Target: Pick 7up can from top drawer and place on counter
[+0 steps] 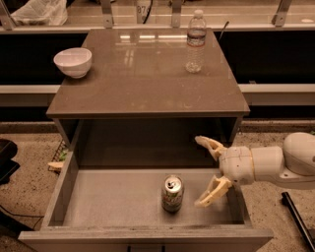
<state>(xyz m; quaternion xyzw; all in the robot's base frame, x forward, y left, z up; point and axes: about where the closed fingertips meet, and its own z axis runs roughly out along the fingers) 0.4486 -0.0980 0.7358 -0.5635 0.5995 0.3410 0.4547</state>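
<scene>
7up can [173,193] stands upright on the floor of the top drawer [113,206], near the front wall and a bit right of centre, silver top with pull tab facing up. Drawer is pulled fully out, grey floor bare apart from the can. Hand [198,171] sits inside the drawer just right of the can, coming in from the right on a white arm [275,165]. Its two fingers are spread wide apart, one toward the back of the drawer, one toward the front. The front finger [212,193] is near the can but not touching it (small gap visible); nothing is held.

Behind and above the drawer, the tabletop [147,83] is glossy grey-brown and catches light reflections at its far end. White bowl [73,62] sits at the left edge of the tabletop. Clear water bottle [196,42] stands upright at the far right of it, well apart from the bowl. Speckled floor [29,182] shows on the left of the cabinet. Pale plastic bag [37,12] lies on the ledge at far top left.
</scene>
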